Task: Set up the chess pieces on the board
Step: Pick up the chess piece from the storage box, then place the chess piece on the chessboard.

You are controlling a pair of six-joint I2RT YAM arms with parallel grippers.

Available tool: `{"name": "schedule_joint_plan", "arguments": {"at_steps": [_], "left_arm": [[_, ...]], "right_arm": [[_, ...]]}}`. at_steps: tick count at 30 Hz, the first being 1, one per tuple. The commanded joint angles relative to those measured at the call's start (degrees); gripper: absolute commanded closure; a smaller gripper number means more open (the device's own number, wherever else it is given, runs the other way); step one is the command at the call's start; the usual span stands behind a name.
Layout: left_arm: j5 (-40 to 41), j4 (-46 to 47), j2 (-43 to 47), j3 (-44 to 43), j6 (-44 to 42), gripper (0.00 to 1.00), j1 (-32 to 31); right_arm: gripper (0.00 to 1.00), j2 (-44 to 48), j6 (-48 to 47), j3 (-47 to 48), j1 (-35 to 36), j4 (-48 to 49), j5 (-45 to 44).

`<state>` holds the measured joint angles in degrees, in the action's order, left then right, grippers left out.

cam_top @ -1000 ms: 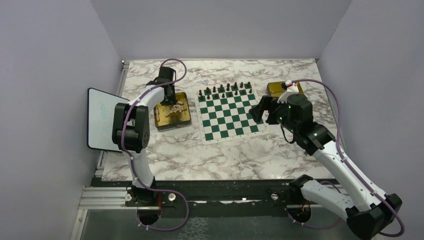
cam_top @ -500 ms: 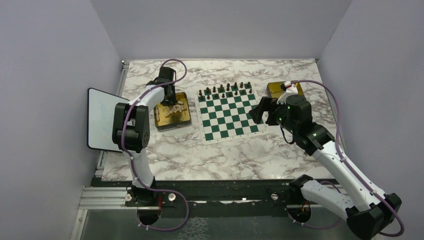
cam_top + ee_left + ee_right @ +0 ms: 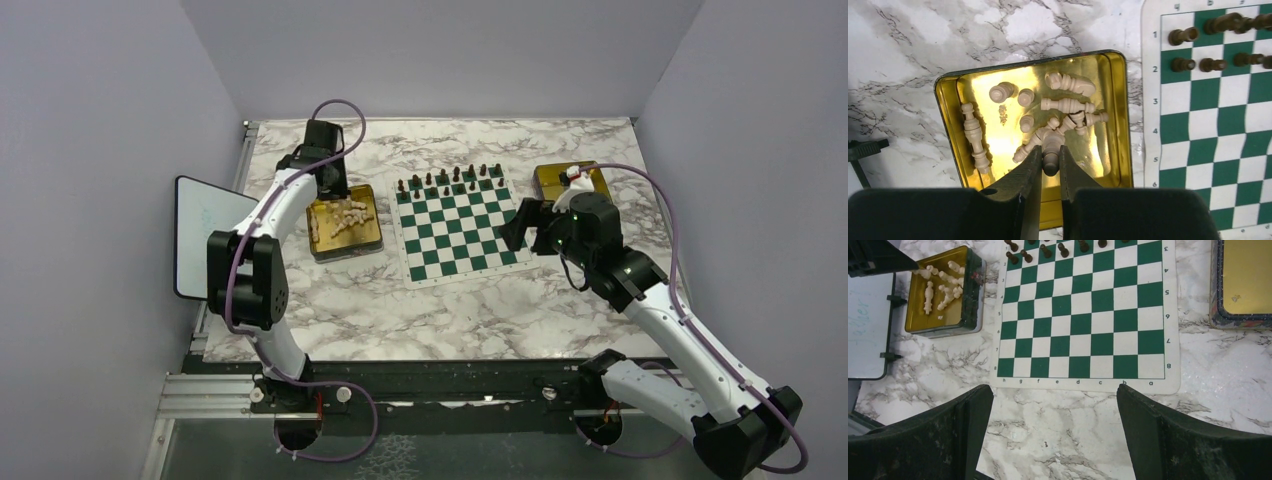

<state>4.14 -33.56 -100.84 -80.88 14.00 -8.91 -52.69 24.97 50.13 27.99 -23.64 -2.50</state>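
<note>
Left end effector (image 3: 1050,151) lifted cream piece (image 3: 1050,162).

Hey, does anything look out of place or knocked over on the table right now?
Yes: most cream wooden chess pieces lie toppled in a jumble inside the gold rectangular tray, not on the green-and-white chessboard. The left tool grips one.
</note>
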Motion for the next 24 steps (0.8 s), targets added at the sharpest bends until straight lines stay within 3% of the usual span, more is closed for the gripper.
{"name": "schedule_joint_plan", "arguments": {"at_steps": [1, 13, 24], "left_arm": [[-4.0, -1.7, 5.8, 1.2, -0.1, 0.90, -1.3], [-2.4, -2.2, 16.4, 9.5, 1.3, 0.90, -15.6], [1.1, 2.3, 12.8, 10.8, 3.4, 0.90, -27.5]], "right_arm": [[0.00, 0.9, -0.7, -0.4, -0.4, -2.6, -0.9], [0.00, 2.1, -0.5, -0.8, -0.4, -5.8, -3.9], [0.01, 6.4, 1.2, -1.3, -0.4, -5.9, -7.1]]}}
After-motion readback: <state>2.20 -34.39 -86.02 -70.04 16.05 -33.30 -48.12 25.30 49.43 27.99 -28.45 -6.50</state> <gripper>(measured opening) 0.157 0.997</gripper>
